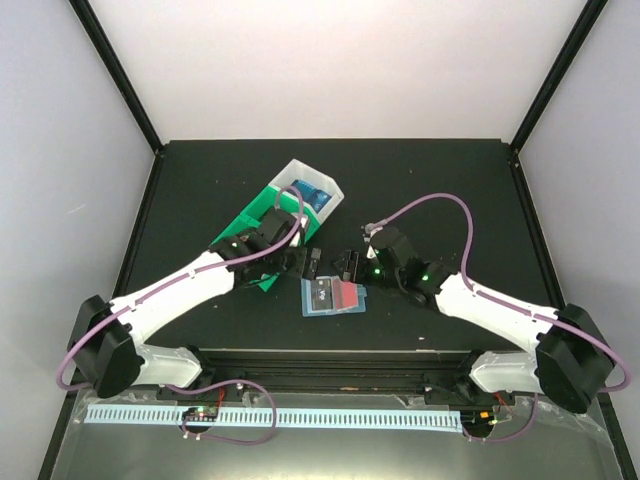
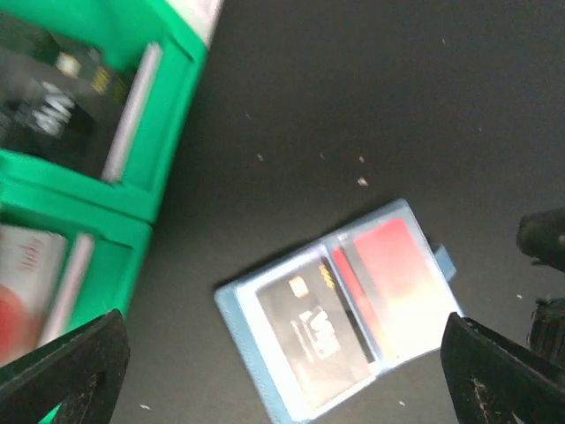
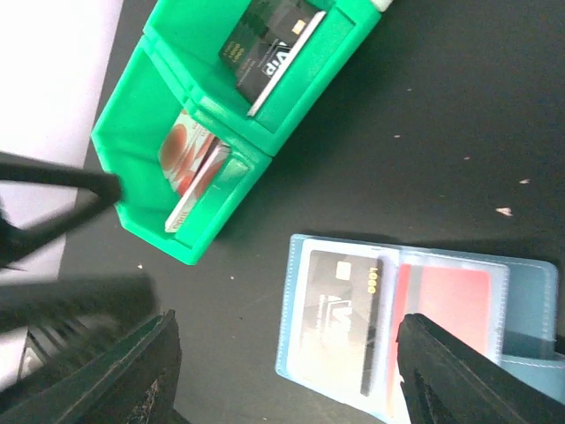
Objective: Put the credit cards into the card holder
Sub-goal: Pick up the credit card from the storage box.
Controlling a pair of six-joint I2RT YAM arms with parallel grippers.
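Observation:
The teal card holder (image 1: 309, 299) lies open on the black table, with a black card (image 1: 321, 295) in its left clear pocket and a red card (image 1: 347, 294) in its right one. My left gripper (image 1: 306, 262) hovers open and empty just above its far left side. My right gripper (image 1: 349, 264) hovers open and empty above its far right side. In the left wrist view the holder (image 2: 240, 336) lies between my fingers. In the right wrist view the holder (image 3: 292, 300) reaches well past my right finger.
Green bins (image 1: 258, 212) stand at the back left, holding black cards (image 3: 269, 44) and red-and-white cards (image 3: 190, 159). A white bin (image 1: 325, 183) with blue cards (image 1: 312, 193) adjoins them. The left arm shows blurred at the left of the right wrist view.

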